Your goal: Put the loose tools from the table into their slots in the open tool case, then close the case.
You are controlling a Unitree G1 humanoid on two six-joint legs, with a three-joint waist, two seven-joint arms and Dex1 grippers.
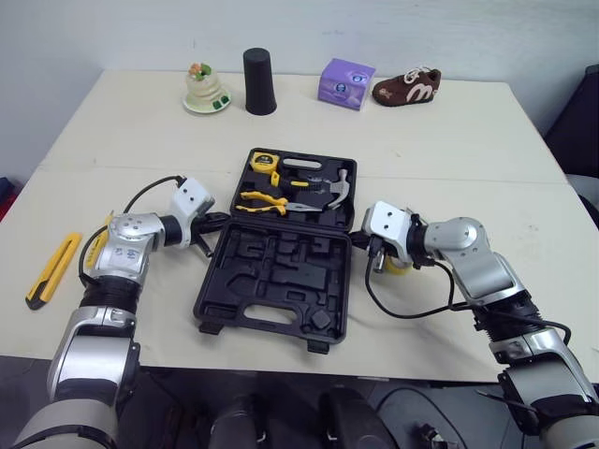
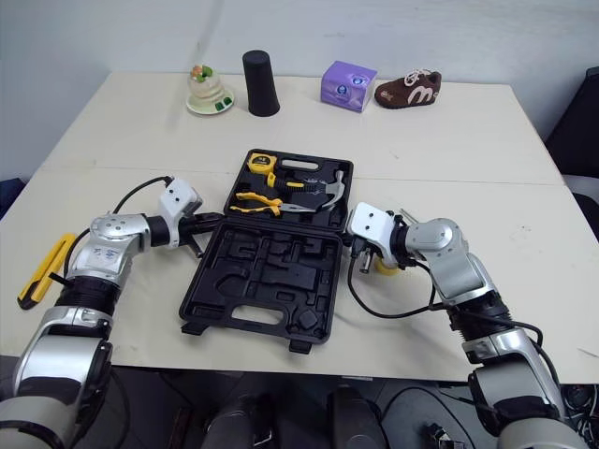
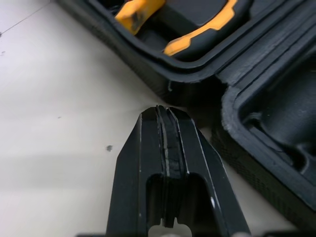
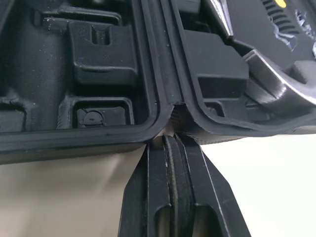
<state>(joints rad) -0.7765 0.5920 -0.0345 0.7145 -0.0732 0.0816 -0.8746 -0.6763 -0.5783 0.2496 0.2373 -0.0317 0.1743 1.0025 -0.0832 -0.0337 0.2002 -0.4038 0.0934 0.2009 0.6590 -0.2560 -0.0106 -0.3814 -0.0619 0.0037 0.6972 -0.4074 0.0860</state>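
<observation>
your tool case (image 1: 271, 309) lies open mid-counter (image 1: 449, 140), with the pliers (image 1: 262, 201), hammer (image 1: 329, 190) and tape measure (image 1: 263, 162) in its far half. your left gripper (image 3: 165, 111) sits just beside the left hinge end, fingers pressed together and empty. your right gripper (image 4: 171, 139) meets the right hinge end, fingers closed too. a yellow utility knife (image 1: 53, 269) lies loose, well left of the case.

We see the black tool case (image 1: 281, 313) lying open and flat at the centre of the frame. Its upper half holds a yellow tape measure (image 1: 263, 162), yellow-handled pliers (image 1: 265, 201) and a steel-headed hammer (image 1: 328, 190) in moulded slots. The lower half shows only bare moulded recesses. A yellow-and-black utility knife (image 1: 53, 269) lies loose on the table (image 1: 468, 140) at the left edge, well apart from the case.
</observation>
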